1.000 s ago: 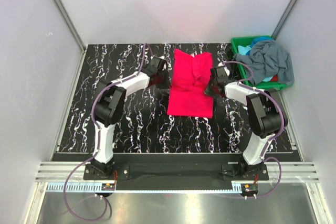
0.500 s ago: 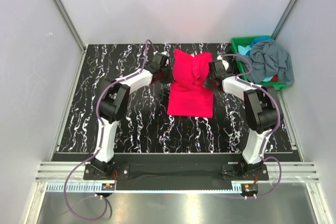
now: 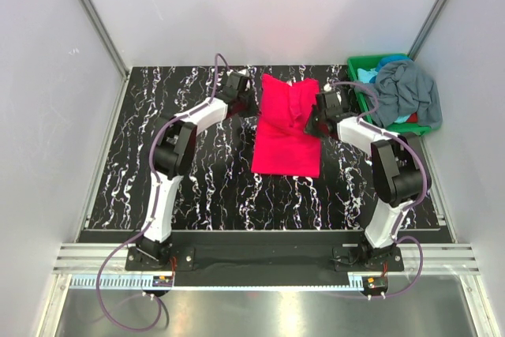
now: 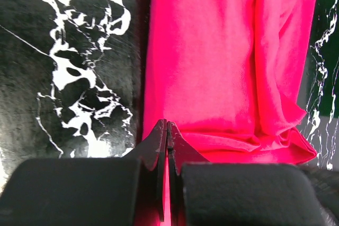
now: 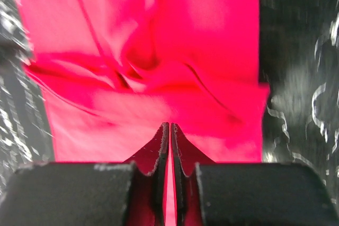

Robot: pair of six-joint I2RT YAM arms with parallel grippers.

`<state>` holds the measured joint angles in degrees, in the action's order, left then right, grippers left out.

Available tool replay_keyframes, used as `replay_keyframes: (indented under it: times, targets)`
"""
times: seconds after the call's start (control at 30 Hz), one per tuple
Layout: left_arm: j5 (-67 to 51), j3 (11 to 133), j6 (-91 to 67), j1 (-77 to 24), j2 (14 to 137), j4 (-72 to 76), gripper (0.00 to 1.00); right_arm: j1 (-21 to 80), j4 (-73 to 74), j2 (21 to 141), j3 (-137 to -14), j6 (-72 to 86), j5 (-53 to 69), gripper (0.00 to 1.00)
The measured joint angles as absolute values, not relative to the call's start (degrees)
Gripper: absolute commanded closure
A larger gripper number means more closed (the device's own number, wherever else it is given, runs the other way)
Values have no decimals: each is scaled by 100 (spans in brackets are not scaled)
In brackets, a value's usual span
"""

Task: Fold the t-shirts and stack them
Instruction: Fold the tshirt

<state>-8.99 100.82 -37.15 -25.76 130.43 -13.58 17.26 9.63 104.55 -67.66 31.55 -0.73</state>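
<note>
Black marbled table (image 3: 197,187) lies under both arms. On my feed the left gripper (image 4: 167,130) is shut and empty over the left part of the magenta t-shirt (image 3: 286,144), with no cloth between its jaws. The right gripper (image 5: 169,130) is likewise shut and empty above the t-shirt. Neither holds the rumpled far half. Off at far right, the grey-blue t-shirt (image 3: 406,92) and teal t-shirt (image 3: 365,76) sit heaped in the green bin (image 3: 359,61).
</note>
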Motion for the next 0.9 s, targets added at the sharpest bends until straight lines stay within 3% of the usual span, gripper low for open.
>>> replay_keyframes:
  times: [0.6, 0.9]
  targets:
    - [-917, 10082, -3645, -2488, 13128, -1433, 97, 1817, 657, 9924, -5822, 3177, 268, 90]
    - [-816, 9963, -3452, -2342, 12586, -1675, 98, 1844, 95, 10077, -5522, 3223, 134, 90]
